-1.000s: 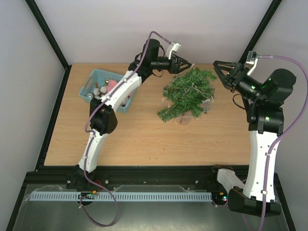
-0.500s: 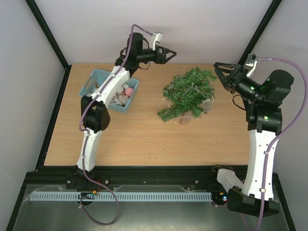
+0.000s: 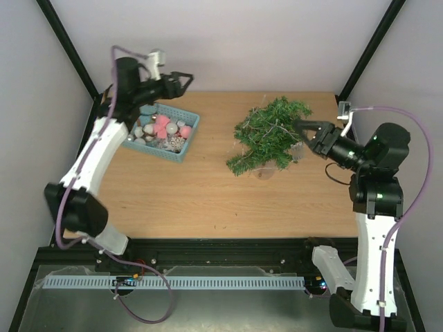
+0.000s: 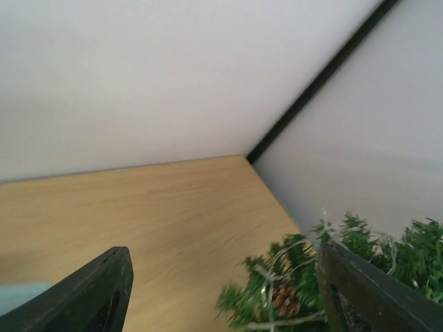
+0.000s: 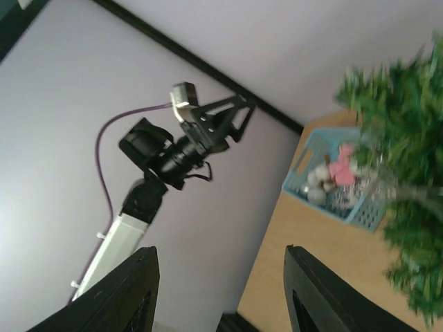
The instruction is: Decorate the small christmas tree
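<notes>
The small christmas tree (image 3: 268,133) lies on the wooden table right of the middle, bushy green with a pine cone and pale strands; it also shows blurred as the tree (image 4: 287,294) and as the tree (image 5: 408,173). My left gripper (image 3: 184,78) hangs open and empty high above the back edge of the teal basket (image 3: 185,149), pointing right. In its own view the left gripper (image 4: 221,277) has nothing between its dark fingers (image 4: 104,294). My right gripper (image 3: 300,131) stands open at the tree's right edge; seen from the wrist, the right gripper (image 5: 221,277) is empty.
The teal basket (image 5: 367,216) holds pink, white and silver ornaments (image 3: 163,128) at the table's back left. Black frame posts and grey walls close the back and sides. The left arm (image 5: 173,152) shows against the wall in the right wrist view.
My left arm swung left from above the tree to over the basket, its jaws widening. My right gripper dropped and moved left up to the tree's right side.
</notes>
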You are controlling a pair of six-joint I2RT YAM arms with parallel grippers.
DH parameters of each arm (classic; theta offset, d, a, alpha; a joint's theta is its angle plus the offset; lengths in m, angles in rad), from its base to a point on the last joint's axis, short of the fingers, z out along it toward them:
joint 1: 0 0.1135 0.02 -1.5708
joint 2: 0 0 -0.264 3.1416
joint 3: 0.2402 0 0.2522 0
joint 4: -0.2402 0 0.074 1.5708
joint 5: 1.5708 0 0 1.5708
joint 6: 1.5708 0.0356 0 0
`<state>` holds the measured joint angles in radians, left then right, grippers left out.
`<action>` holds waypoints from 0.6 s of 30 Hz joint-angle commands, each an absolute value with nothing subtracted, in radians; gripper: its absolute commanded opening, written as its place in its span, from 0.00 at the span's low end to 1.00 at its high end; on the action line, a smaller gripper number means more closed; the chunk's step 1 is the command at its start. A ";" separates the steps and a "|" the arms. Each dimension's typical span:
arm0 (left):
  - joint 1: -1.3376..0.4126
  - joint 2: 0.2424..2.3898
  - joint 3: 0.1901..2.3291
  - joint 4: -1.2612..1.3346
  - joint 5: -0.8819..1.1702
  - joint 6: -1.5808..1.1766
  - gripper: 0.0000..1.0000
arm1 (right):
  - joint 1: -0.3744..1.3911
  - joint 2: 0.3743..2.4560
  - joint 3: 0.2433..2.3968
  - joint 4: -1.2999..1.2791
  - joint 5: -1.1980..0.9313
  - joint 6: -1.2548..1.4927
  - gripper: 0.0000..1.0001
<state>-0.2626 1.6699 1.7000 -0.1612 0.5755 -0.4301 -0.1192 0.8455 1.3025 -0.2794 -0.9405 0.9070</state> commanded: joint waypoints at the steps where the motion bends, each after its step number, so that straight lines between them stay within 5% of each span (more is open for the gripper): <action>1: -0.187 1.463 1.467 -0.180 0.525 -0.481 0.76 | -0.041 0.803 1.225 -0.382 -1.007 0.837 0.51; 9: -0.152 1.319 1.253 -0.223 0.511 -0.491 0.76 | 0.113 0.680 0.893 -0.646 -0.952 0.688 0.48; 18: -0.132 1.228 1.180 -0.254 0.503 -0.486 0.75 | 0.236 0.427 0.440 -0.452 -0.837 0.962 0.42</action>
